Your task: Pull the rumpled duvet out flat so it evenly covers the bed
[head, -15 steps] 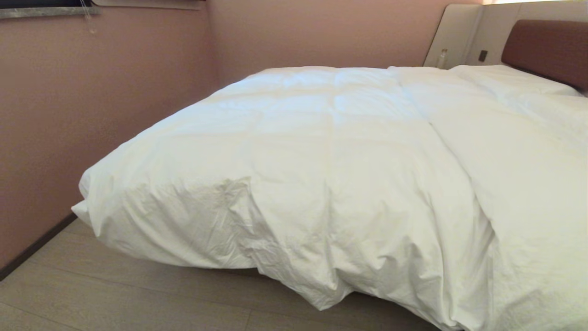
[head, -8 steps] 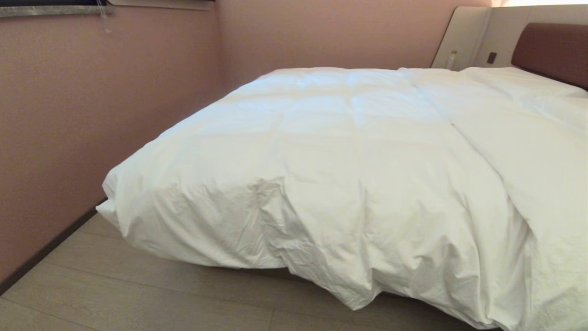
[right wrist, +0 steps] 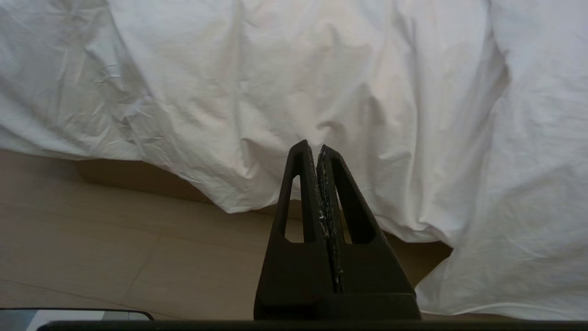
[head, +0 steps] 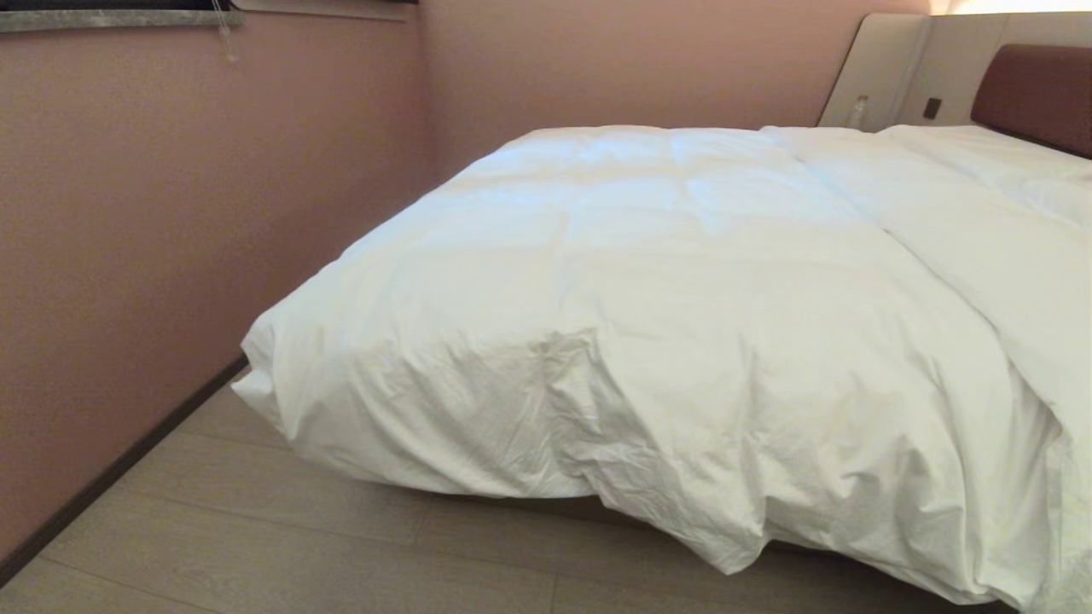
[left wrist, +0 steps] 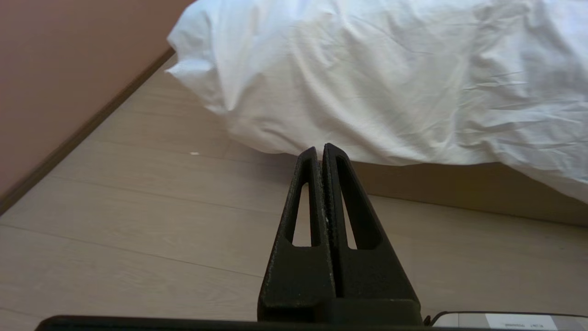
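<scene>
I see both arms held low and level, aimed at the long side of the bed (left wrist: pixel 459 188). My left gripper (left wrist: pixel 320 148) has its black wedge-shaped fingers pressed together, empty, over pale wood-look floor (left wrist: pixel 138 220); the hanging duvet (head: pixel 648 281) edge lies just past their tips. My right gripper (right wrist: pixel 313 146) matches, fingers together and empty, creased white cloth ahead of them. The puffy quilted duvet runs lengthwise from the foot end at the left toward the brown padded headboard (head: pixel 1036 94) at the right, its rumpled hem drooping unevenly.
</scene>
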